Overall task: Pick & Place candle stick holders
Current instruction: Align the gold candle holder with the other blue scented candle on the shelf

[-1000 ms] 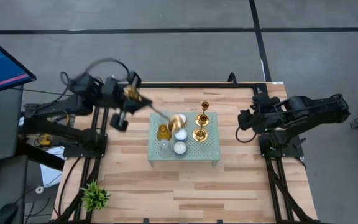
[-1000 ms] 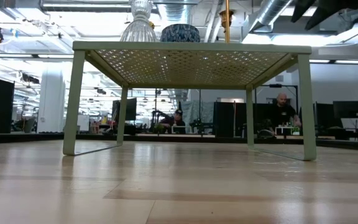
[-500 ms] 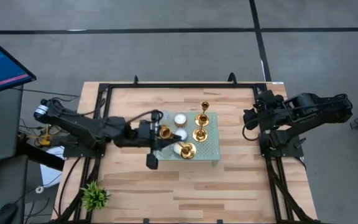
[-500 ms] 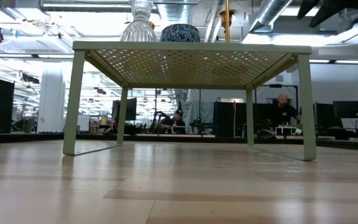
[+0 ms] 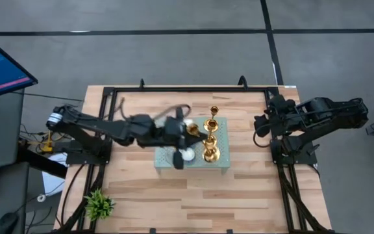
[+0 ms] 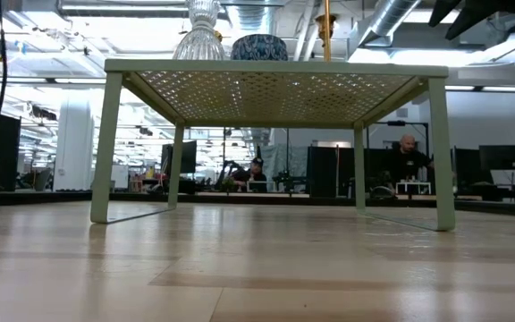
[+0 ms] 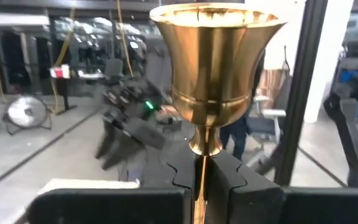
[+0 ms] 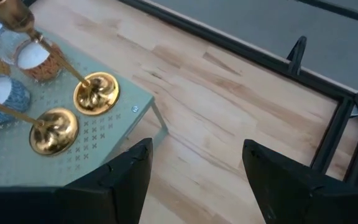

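Two gold candle stick holders (image 5: pixel 211 123) (image 5: pixel 208 140) stand by their round bases on the right part of a pale green perforated stand (image 5: pixel 224 162); their bases (image 8: pixel 96 92) (image 8: pixel 53 130) show in the right wrist view. My left gripper (image 5: pixel 190 130) reaches level over the stand and is shut on a third gold holder (image 7: pixel 213 68), whose base (image 5: pixel 211 154) shows at the stand's near right. Whether that base rests on the stand I cannot tell. My right gripper (image 8: pixel 194 186) waits open past the stand's right side (image 5: pixel 260 127), holding nothing. My left gripper pinches the holder's thin stem (image 7: pixel 201 168) between its two fingers, just below the flared cup (image 7: pixel 213 56). The fingers come level from the table's left and lie across the stem. The holder stands upright in the hold, cup above the fingers; its lower stem is hidden by the gripper.
On the stand's left part sit white tealights (image 5: pixel 187 154), a clear glass piece (image 6: pixel 202 31) and a blue bowl (image 6: pixel 259 46). A small green plant (image 5: pixel 99 205) stands at the table's near left corner. Bare wood lies in front of the stand and to its right.
My left gripper has swung from the table's far left toward the right edge, out over the stand, staying shut on the gold holder. The holder's base has travelled from the stand's left part to its near right.
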Available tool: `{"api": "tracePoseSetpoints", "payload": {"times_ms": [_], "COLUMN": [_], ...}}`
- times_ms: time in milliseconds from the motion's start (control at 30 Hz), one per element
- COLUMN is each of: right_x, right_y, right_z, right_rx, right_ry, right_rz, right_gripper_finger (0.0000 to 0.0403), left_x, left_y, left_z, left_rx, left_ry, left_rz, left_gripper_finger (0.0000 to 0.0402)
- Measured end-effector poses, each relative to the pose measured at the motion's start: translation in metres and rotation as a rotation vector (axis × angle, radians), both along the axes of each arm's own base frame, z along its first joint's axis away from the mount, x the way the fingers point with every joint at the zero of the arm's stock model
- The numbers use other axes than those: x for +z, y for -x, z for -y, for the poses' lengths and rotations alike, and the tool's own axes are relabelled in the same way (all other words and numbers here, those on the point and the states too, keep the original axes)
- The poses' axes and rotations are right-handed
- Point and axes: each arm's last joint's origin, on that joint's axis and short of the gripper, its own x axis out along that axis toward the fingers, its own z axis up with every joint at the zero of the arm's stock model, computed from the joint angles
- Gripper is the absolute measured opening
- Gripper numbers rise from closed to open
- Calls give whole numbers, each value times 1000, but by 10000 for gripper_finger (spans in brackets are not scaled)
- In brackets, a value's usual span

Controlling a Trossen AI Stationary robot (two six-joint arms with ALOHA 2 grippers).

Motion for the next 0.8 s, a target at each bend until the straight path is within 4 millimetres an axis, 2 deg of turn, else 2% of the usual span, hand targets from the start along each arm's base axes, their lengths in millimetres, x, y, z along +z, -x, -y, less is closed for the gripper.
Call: {"api": "tracePoseSetpoints", "payload": {"times_ms": [100,233,600,800], "right_x": [0,0,0,0], "right_y": [0,0,0,0], "right_z": [0,0,-1,-1], "right_rx": [5,6,11,14], "right_ry": [-5,-9,-19,-25], "right_rz": [-3,-4,-8,-8], "right_gripper_finger": [240,240,240,240], "left_x": [-8,-10,-41,-52], "left_y": [-17,-30,-53,-53], "left_z": [6,7,15,19], "left_rx": [8,70,126,172], "left_ry": [14,48,25,-24], "left_rz": [-36,-35,-133,-214], "left_gripper_finger": [12,12,12,12]}}
